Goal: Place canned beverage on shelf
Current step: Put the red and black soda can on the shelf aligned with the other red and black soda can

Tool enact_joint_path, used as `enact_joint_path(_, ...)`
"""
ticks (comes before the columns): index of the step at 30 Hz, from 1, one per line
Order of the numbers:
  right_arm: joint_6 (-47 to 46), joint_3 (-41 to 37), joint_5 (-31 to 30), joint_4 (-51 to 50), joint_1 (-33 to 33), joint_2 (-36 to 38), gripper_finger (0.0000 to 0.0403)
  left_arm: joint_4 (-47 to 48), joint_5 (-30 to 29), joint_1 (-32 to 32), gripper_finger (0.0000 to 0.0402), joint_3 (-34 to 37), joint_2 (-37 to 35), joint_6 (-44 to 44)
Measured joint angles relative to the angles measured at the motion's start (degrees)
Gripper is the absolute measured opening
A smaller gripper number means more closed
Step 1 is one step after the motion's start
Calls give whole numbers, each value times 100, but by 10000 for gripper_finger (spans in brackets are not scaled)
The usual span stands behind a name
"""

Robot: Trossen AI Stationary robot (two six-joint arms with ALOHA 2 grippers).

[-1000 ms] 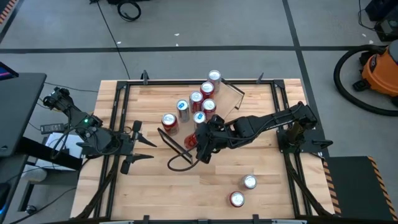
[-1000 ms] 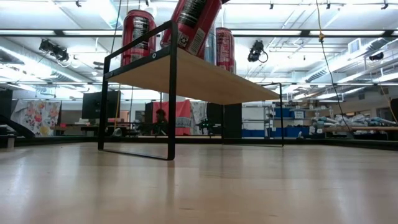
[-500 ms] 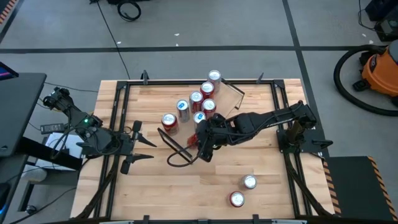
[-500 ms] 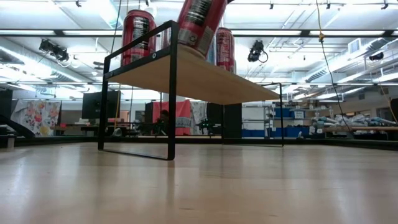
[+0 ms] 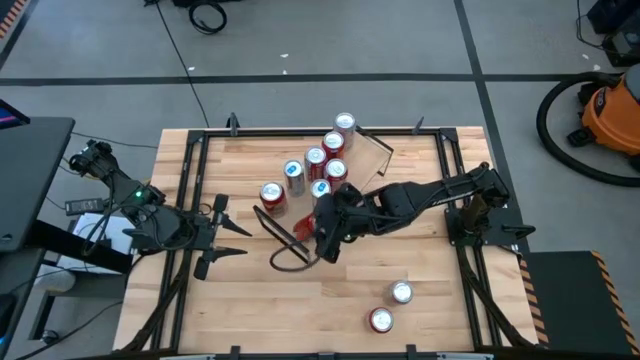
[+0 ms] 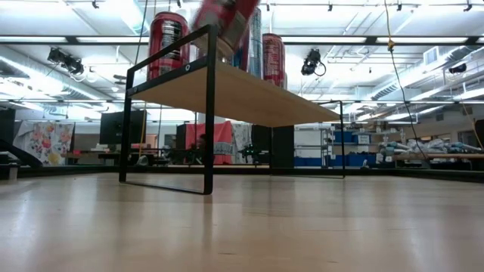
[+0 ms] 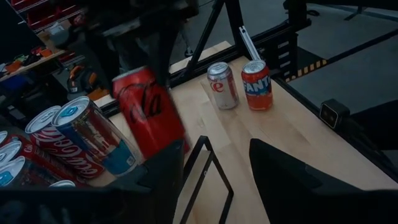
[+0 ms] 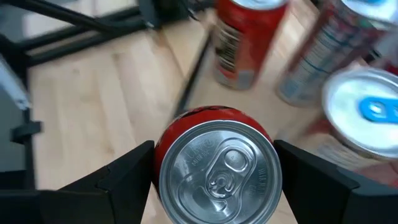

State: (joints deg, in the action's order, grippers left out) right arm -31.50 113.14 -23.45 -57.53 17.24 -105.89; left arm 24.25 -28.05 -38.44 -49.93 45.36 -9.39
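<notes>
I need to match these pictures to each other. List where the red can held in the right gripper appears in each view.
High view: only a sliver of the red drinks can shows beside the right gripper, mid-table.
Low view: upper centre, blurred and tilted above the light-wood plank shelf.
Left wrist view: left of centre, tilted over the shelf's end.
Right wrist view: bottom centre, silver lid facing the camera.
Shared landmark: the shelf's black metal end frame.
</notes>
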Motion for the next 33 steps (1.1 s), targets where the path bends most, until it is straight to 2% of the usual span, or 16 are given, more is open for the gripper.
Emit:
enact_joint_path(14,161,600,-856,-104,402,4,311,-22,0,0,192,0,0,22)
enact_joint_path(21,383,667,-1028,-231,391,4,311,-6,0,0,192,0,0,24)
enact_joint_path(33,86,568,-867,-716,281,-196,311,4,0,0,192,0,-2,24)
